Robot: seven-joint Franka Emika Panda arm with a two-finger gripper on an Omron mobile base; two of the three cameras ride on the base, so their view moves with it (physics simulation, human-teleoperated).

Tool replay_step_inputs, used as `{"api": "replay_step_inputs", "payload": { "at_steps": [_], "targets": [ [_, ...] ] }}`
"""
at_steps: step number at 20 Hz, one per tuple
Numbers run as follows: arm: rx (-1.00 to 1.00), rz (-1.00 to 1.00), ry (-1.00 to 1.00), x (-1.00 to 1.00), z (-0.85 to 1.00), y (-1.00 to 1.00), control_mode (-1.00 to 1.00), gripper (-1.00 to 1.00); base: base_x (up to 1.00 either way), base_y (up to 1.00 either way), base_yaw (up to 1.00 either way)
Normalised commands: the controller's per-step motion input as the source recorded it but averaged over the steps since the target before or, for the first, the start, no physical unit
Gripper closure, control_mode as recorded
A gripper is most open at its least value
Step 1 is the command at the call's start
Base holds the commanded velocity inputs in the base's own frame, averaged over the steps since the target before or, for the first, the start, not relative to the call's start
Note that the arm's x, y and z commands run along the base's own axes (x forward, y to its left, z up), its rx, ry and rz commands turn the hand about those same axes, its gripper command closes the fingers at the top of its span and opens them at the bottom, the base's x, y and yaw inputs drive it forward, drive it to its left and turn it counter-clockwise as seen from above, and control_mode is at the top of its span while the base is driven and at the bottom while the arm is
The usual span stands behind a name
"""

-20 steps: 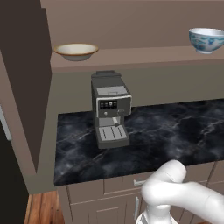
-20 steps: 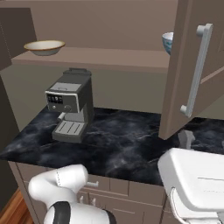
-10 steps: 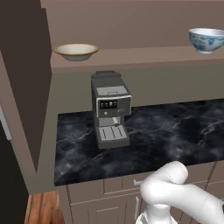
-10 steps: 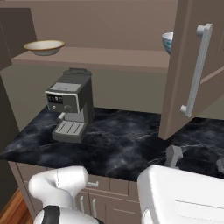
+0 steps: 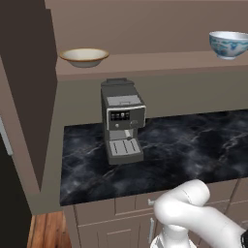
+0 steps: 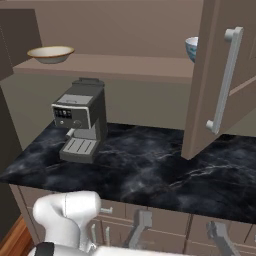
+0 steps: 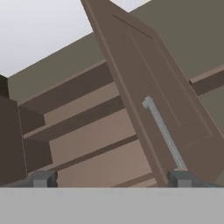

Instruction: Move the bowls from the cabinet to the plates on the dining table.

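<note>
On the open cabinet's shelf (image 5: 155, 64) a wide cream bowl (image 5: 84, 56) rests at the left and a white bowl with blue flowers (image 5: 228, 44) at the right. From the right base view the cream bowl (image 6: 50, 53) is in full sight, while the swung-out cabinet door (image 6: 220, 80) half hides the floral bowl (image 6: 191, 47). My gripper (image 6: 180, 232) is low in front of the counter, well below the shelf, open and empty, with its fingers pointing up. In the hand view my gripper (image 7: 112, 179) faces the door (image 7: 144, 78) and its silver bar handle (image 7: 164, 133). The plates and dining table are out of view.
A grey coffee machine (image 5: 122, 121) stands on the black marble counter (image 5: 193, 150) below the cream bowl. The open door juts out over the counter's right part. Drawer fronts (image 6: 165, 222) run under the counter edge. A dark tall panel (image 5: 22, 97) bounds the left side.
In the right base view the hand has sunk down and to the left, so its white body has left the picture and just the two upright fingers remain. Bowls and door stayed put.
</note>
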Motion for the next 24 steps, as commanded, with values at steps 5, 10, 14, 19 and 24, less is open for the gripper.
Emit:
{"api": "replay_step_inputs", "payload": {
  "at_steps": [5, 10, 14, 19, 24],
  "targets": [
    [-0.03, 0.00, -0.04, -0.46, -0.09, 0.51, -1.00, -1.00, 0.00, 0.00, 0.00],
    [-0.03, 0.00, -0.05, -0.44, -0.07, 0.51, -1.00, -1.00, 0.00, 0.00, 0.00],
    [-0.04, 0.00, -0.06, -0.41, -0.05, 0.51, -1.00, -1.00, 0.00, 0.00, 0.00],
    [-0.04, 0.00, -0.06, -0.39, -0.04, 0.51, -1.00, -1.00, 0.00, 0.00, 0.00],
    [-0.04, 0.00, -0.06, -0.38, -0.04, 0.51, -1.00, -1.00, 0.00, 0.00, 0.00]
  ]
}}
